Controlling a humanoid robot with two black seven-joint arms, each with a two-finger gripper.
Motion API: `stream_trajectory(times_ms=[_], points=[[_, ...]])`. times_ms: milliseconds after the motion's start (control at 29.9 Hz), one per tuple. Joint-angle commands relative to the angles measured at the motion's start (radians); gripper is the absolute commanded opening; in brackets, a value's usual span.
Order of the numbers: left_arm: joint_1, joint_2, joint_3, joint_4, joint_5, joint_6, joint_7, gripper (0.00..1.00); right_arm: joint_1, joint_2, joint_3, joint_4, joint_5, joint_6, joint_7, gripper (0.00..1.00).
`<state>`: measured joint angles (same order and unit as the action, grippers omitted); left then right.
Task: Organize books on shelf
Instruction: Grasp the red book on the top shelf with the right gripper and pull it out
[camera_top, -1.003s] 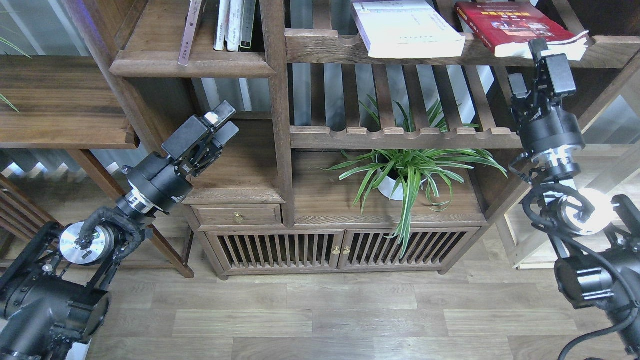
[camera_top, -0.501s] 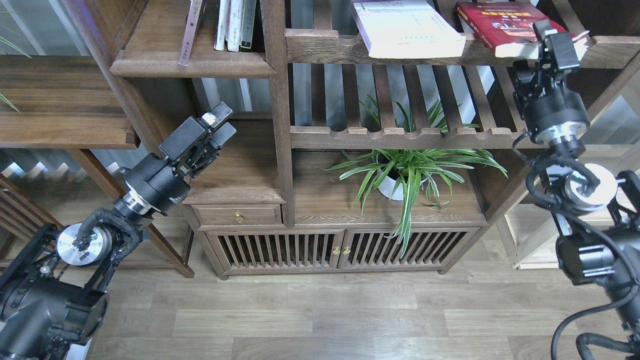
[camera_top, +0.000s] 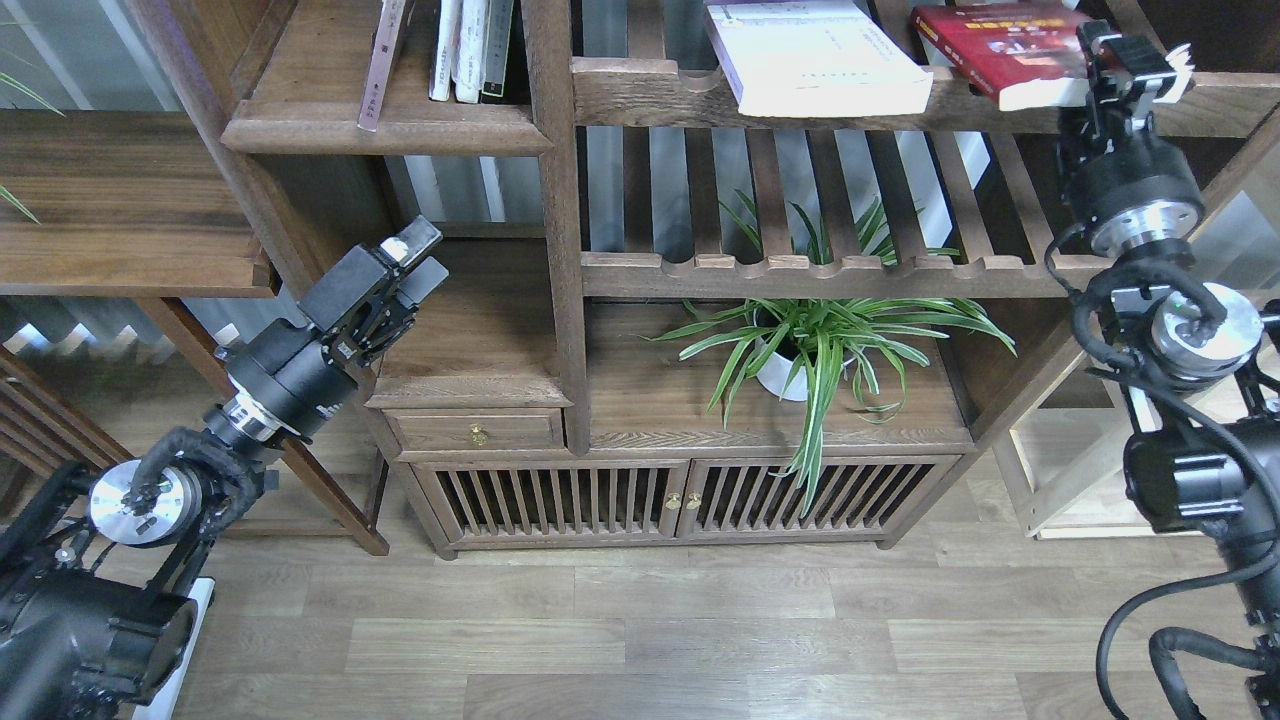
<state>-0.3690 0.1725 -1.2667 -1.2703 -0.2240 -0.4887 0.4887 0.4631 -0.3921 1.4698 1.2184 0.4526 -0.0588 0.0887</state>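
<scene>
A red book (camera_top: 1000, 45) and a thick white-lilac book (camera_top: 815, 55) lie flat on the top slatted rack. The solid brown shelf (camera_top: 385, 135) at the upper left holds several upright books, with a thin one leaning at their left. My right gripper (camera_top: 1125, 60) is raised at the red book's near right corner. Its fingers stand apart on either side of that corner. My left gripper (camera_top: 415, 255) is open and empty, lower down in front of the bookcase's left compartment.
A potted spider plant (camera_top: 810, 345) stands under a second slatted rack (camera_top: 800, 275). A vertical post (camera_top: 560, 220) divides the bookcase. A drawer and slatted cabinet doors (camera_top: 650, 500) are below. A side table (camera_top: 120, 200) stands at the left.
My right gripper has risen slightly at the red book's corner. My left arm has barely moved.
</scene>
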Motion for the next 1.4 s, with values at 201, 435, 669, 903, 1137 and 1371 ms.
stream_trajectory(times_ms=[201, 435, 669, 903, 1137, 1371], points=[[0.016, 0.009, -0.011, 0.000, -0.005, 0.000, 0.000, 0.99, -0.006, -0.034, 0.014, 0.007, 0.009, 0.011, -0.017, 0.01], [0.039, 0.009, -0.016, 0.002, -0.006, 0.000, 0.000, 0.99, -0.032, -0.037, 0.154, 0.018, 0.086, 0.014, -0.017, 0.01], [0.039, 0.007, -0.007, 0.008, -0.005, 0.000, 0.000, 0.99, -0.113, -0.036, 0.260, 0.046, 0.141, 0.020, -0.017, 0.01], [0.039, 0.007, -0.002, 0.016, -0.005, 0.000, 0.000, 0.99, -0.213, -0.040, 0.294, 0.099, 0.172, 0.095, -0.029, 0.02], [0.041, 0.007, 0.003, 0.023, -0.005, 0.000, 0.000, 0.99, -0.379, -0.065, 0.285, 0.101, 0.173, 0.252, -0.072, 0.02], [0.044, 0.007, 0.027, 0.028, -0.005, 0.000, 0.000, 0.99, -0.504, -0.060, 0.271, 0.102, 0.173, 0.361, -0.073, 0.02]])
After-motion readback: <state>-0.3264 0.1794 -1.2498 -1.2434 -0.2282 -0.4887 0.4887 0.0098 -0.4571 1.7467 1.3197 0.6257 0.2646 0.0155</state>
